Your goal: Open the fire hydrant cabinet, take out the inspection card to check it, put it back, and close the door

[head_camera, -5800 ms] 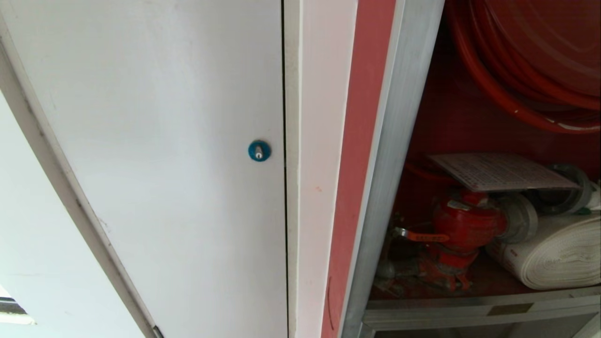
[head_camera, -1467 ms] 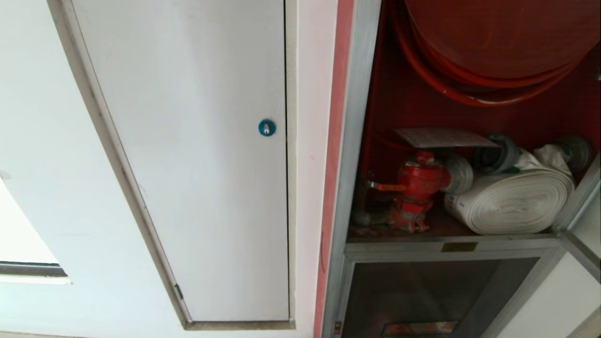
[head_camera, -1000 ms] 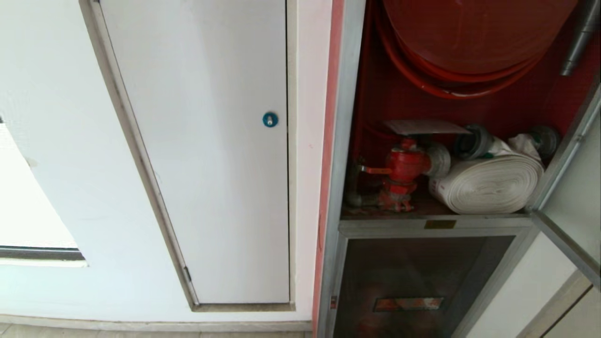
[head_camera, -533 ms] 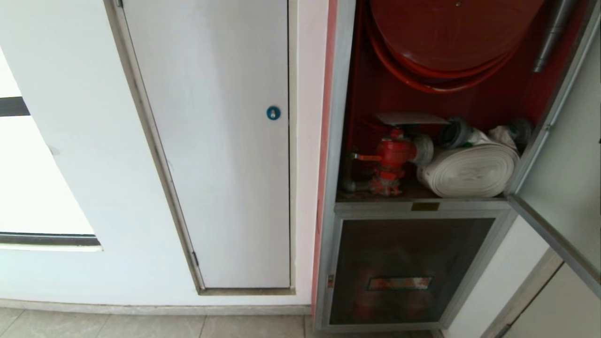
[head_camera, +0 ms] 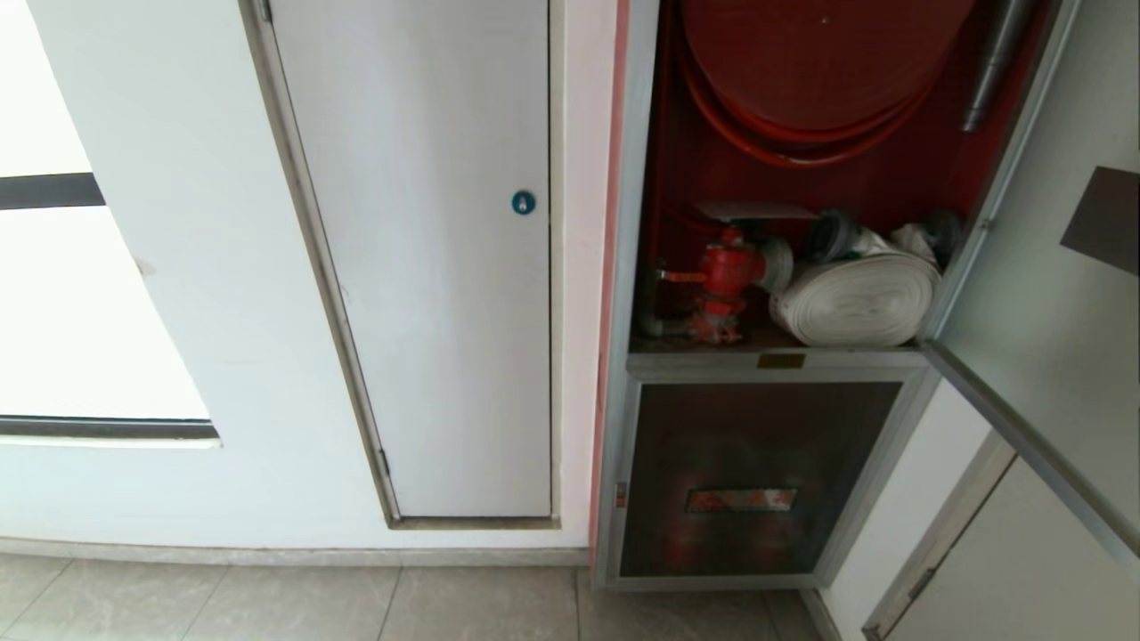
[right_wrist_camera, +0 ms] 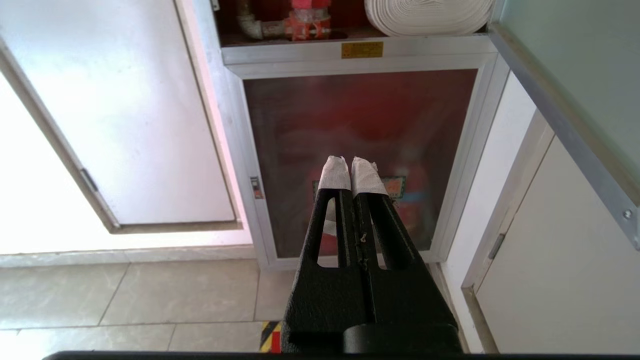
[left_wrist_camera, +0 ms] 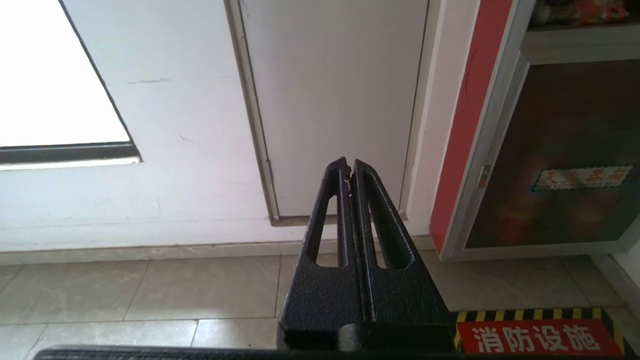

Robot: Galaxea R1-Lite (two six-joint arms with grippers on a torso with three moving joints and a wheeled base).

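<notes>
The fire hydrant cabinet stands open, showing its red inside, the red hose reel, the red valve and the white rolled hose. The inspection card lies flat on top of the valve. The door is swung out to the right. Neither arm shows in the head view. My left gripper is shut and empty, low, facing the white wall door. My right gripper, with white-taped fingertips, is shut and empty before the lower glass door, below the valve and hose.
A white door with a blue round lock is left of the cabinet. Below the open compartment is a smaller glass door with a red label. A red floor marking with yellow-black stripes lies on the tiles. A window is at far left.
The whole head view has shifted: the camera has drawn back from the cabinet, which looks smaller, and the floor and lower door have come into view. The card stays on the valve.
</notes>
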